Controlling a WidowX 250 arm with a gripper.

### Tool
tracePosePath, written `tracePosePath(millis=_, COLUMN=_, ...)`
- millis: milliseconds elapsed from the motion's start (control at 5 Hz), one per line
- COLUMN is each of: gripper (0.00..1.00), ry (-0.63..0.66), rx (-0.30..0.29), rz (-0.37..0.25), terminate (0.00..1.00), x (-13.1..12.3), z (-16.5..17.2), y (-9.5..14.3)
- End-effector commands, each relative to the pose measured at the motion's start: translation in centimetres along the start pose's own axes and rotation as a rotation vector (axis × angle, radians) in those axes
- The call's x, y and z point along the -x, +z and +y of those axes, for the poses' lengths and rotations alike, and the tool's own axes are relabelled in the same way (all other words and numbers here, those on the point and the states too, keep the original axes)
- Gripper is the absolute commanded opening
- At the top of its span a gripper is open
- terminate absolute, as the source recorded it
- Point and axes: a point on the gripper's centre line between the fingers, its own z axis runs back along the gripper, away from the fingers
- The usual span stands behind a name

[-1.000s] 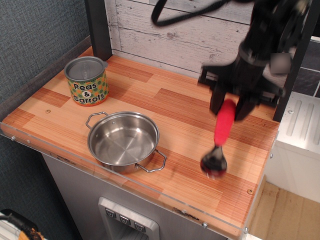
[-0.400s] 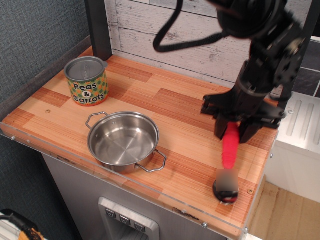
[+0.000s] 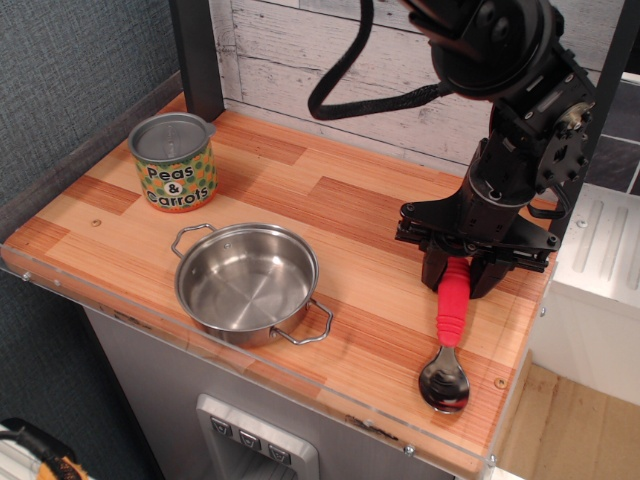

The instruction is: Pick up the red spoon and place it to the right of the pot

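The red spoon [image 3: 451, 312] lies at the table's right front, red handle pointing back and silver bowl [image 3: 444, 380] toward the front edge, resting on the wood. My gripper [image 3: 460, 280] stands over the far end of the handle, with one finger on each side, shut on it. The steel pot [image 3: 246, 282] sits empty at the front left of centre. The spoon is well to the right of it, with a wide gap between them.
A green-orange "Peas & Carrots" can [image 3: 174, 163] stands at the back left. A clear plastic lip [image 3: 300, 385] runs along the table's front edge. A white plank wall is behind, and a dark post [image 3: 197, 55] stands at the back left.
My gripper has lowered the spoon from hanging in the air to the right front of the table. The spoon's bowl now rests on the wood.
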Motion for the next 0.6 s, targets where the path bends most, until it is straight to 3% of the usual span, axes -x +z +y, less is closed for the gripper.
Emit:
tracePosePath(millis=0, gripper=1.00, ry=-0.003, rx=0.026, rz=-0.017, terminate=0.00, x=-1.9, z=0.8, y=2.2)
tracePosePath(millis=400, gripper=1.00, ry=-0.065, rx=0.015, rz=-0.076, terminate=0.00, x=-3.9, z=1.9, y=6.7)
